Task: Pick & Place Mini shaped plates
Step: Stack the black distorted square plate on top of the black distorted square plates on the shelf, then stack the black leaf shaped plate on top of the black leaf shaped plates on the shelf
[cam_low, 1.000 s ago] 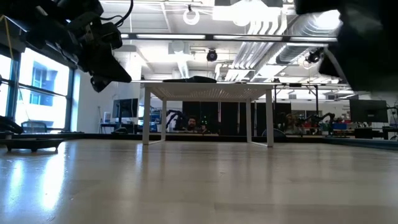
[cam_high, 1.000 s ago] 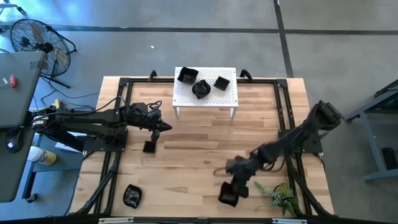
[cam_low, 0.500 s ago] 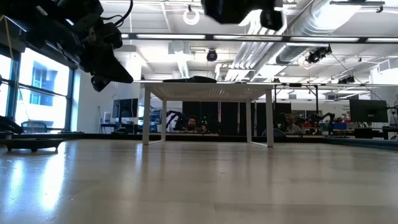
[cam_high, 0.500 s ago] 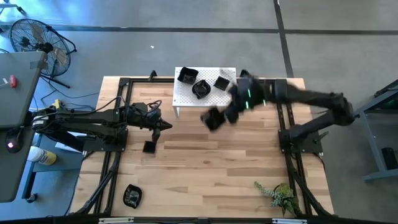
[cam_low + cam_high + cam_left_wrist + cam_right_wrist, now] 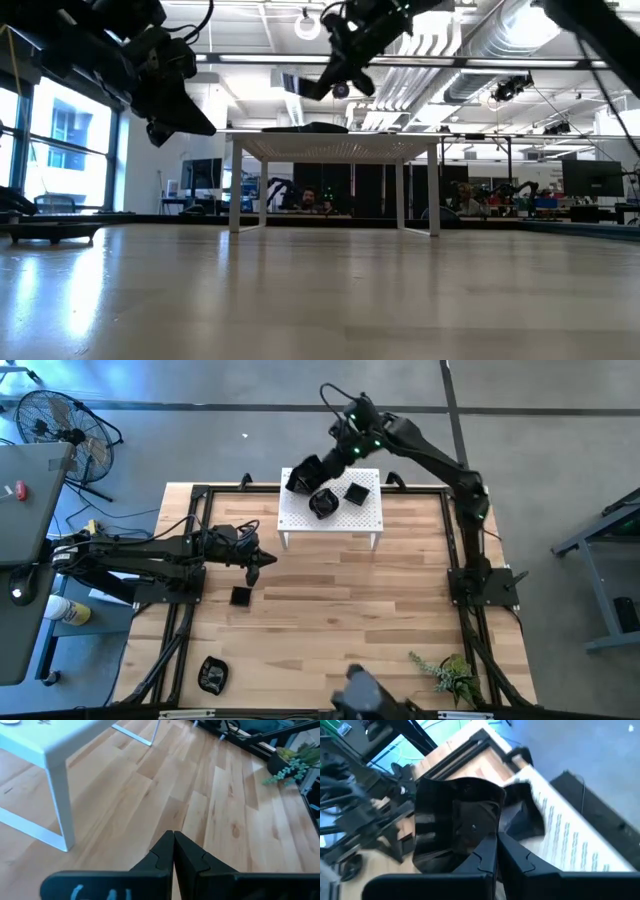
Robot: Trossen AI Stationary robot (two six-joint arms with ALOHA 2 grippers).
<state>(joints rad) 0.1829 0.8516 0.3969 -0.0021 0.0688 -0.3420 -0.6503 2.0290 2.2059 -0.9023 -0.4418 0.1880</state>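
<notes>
Right pincer (image 5: 496, 840) (clamped) holds plate (image 5: 455, 822) over stand (image 5: 365, 512).

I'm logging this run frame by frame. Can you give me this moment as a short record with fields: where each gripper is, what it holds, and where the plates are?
right gripper: raised over the white stand's back left corner, shut on a black plate
left gripper: shut, empty, waiting above the table's left half
plates on stand: three black plates
plates on table: small square plate beside the left gripper; another plate near the front left edge
other: plant sprig at front right
</notes>
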